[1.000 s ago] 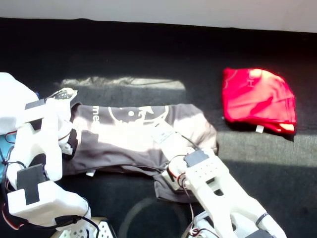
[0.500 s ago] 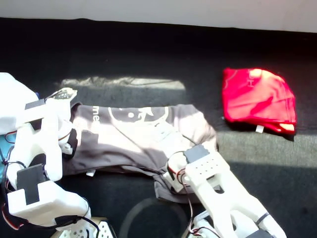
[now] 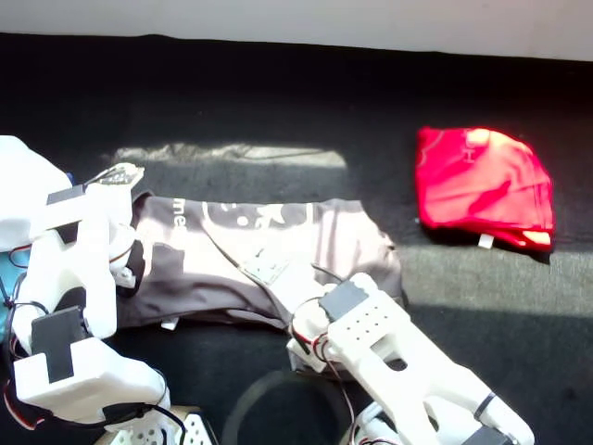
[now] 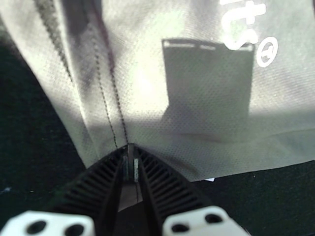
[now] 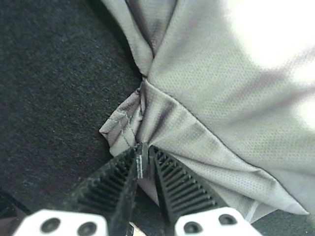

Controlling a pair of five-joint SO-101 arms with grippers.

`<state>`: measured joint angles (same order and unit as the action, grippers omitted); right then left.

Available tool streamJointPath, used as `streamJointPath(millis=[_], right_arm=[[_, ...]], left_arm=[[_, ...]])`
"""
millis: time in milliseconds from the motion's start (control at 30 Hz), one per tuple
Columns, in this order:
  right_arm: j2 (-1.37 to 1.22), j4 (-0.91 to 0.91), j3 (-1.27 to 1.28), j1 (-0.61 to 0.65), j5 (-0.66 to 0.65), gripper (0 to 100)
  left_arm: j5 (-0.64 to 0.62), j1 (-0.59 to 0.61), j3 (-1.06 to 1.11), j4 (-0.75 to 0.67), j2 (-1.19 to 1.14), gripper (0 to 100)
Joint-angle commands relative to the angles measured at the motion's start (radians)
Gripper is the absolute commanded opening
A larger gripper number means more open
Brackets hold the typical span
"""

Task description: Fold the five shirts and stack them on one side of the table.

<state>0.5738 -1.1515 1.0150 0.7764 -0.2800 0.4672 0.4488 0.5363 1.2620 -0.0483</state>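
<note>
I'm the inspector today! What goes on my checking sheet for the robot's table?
Surface: black cloth table with a sunlit patch.
Job's things: grey shirt spread out near the arms; red shirt folded, lying apart from it.
Clutter: nothing seen.
Grippers: left gripper and right gripper each shut on an edge of the grey shirt.
Cables: thin red and black wires beside the grey shirt.
Surroundings: pale wall behind the table.

right tool [image 5: 142,158] shifted left, dragging grey shirt [image 3: 222,255]
</note>
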Motion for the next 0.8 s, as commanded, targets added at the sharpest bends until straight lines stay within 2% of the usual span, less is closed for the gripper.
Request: streamJointPath(millis=[0, 67, 167, 267, 333, 400, 467, 567, 767], right_arm=[[0.01, 0.008, -0.01, -0.102, -0.009, 8.0], [0.012, 0.007, -0.028, -0.194, -0.017, 12.8], [0.012, -0.073, -0.142, -0.306, -0.068, 13.4], [0.012, -0.189, -0.325, -0.354, -0.069, 13.4], [0.001, -0.199, -0.421, -0.389, -0.066, 13.4], [-0.021, -0.114, -0.456, -0.438, -0.064, 11.0], [-0.077, 0.019, -0.44, -0.486, -0.064, 0.7], [-0.242, 0.139, -0.429, -0.506, -0.057, 0.5], [-0.605, 0.226, -0.512, -0.536, 0.032, 0.8]], left_arm=[[0.008, 0.008, -0.01, -0.005, 0.042, 1], [0.008, 0.008, -0.01, -0.005, 0.042, 1], [0.008, 0.01, -0.01, -0.003, 0.042, 1], [0.008, 0.01, -0.01, -0.005, 0.042, 1], [0.008, 0.01, -0.01, -0.005, 0.042, 1], [0.008, 0.01, -0.01, -0.002, 0.042, 1], [0.008, 0.01, -0.005, 0.0, 0.044, 1], [0.021, 0.01, -0.001, 0.002, 0.044, 1], [0.081, 0.044, -0.004, 0.021, 0.044, 1]])
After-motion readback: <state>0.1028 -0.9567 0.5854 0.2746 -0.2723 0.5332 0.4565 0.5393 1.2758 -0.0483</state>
